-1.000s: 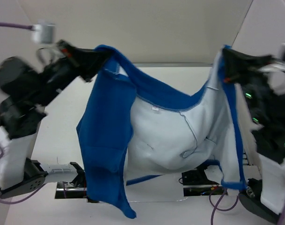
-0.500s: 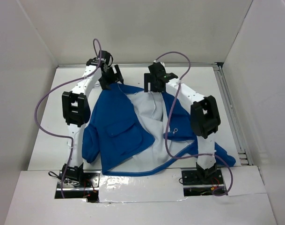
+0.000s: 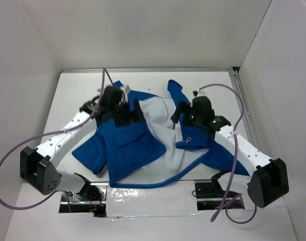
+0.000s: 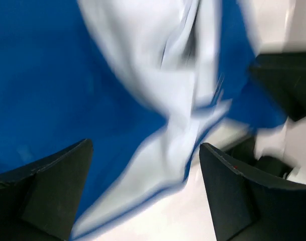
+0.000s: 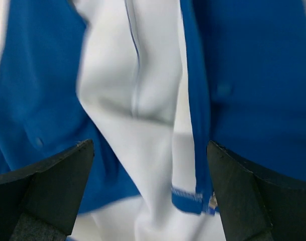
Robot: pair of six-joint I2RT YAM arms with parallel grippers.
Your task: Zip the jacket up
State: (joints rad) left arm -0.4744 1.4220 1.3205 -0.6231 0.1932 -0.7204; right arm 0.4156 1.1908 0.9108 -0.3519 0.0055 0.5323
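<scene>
Okay, going camera by camera:

1. Top view: the bright royal-blue soft fabric jacket with a pale grey-white lining (image 3: 127, 150) lies spread open on the flat white table (image 3: 72, 90), between the two arms. The lining faces up in the middle, and a blue front panel with a patch pocket (image 3: 130, 138) is folded over it on the left side. The left gripper (image 3: 128, 106) hangs over the collar end of that panel and the right gripper (image 3: 179, 114) over the other front panel. I can't read the jaws from up here.

2. Left wrist view: it's blurry, but the black fingers (image 4: 47, 191) are spread wide with nothing between them, just blue cloth and lining below.

3. Right wrist view: same deal, with the jaws wide apart and empty. A blue-bound front edge (image 5: 195, 125) runs down the lining right under them.

4. My take is that zipping hasn't started. I'd pinch each front edge low down near the hem, not a wad of lining. Then pull both flat and parallel so the zipper ends actually meet. Grabbing two layers at once is the easy way to botch it.
</scene>
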